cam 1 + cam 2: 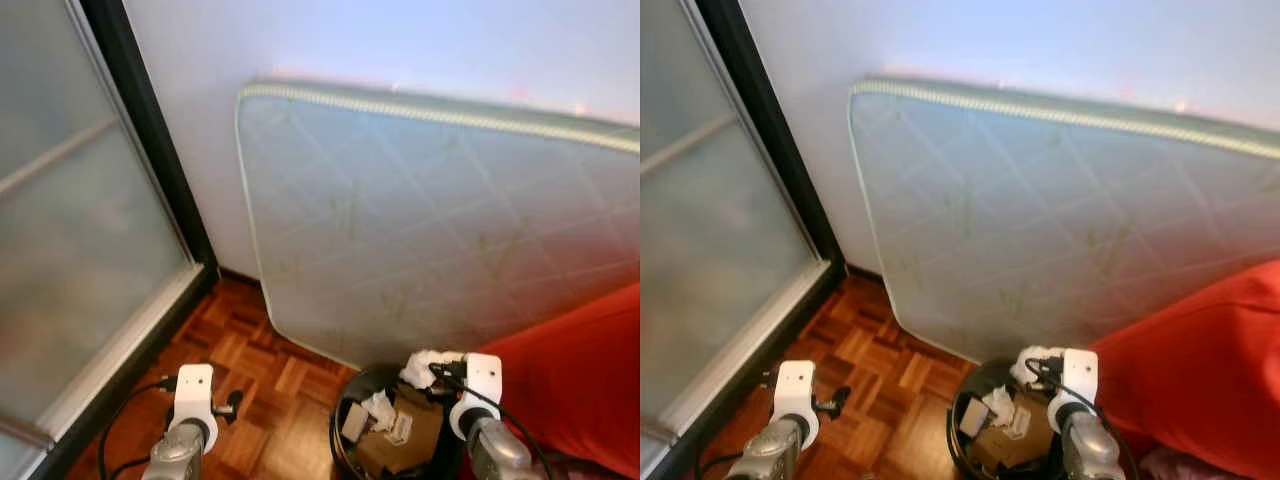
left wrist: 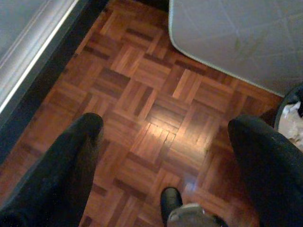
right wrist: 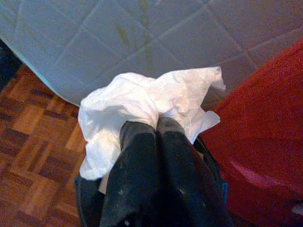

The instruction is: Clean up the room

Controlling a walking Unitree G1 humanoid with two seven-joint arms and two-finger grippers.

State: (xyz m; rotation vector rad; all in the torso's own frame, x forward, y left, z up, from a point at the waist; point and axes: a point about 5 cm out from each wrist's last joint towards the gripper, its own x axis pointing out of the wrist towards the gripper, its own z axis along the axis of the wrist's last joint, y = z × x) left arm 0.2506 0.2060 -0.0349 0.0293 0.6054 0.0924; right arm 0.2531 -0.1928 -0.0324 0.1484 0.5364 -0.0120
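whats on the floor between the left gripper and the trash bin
Bare parquet floor only. In the left eye view nothing lies between the open left gripper and the black trash bin; the left wrist view shows the same bare wood.

Silver arms, white wrist blocks, black cables, black-fingered right hand (image 3: 156, 130)

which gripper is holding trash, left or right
The right gripper: its jaws are shut on a crumpled white tissue above the bin. The left gripper is open.
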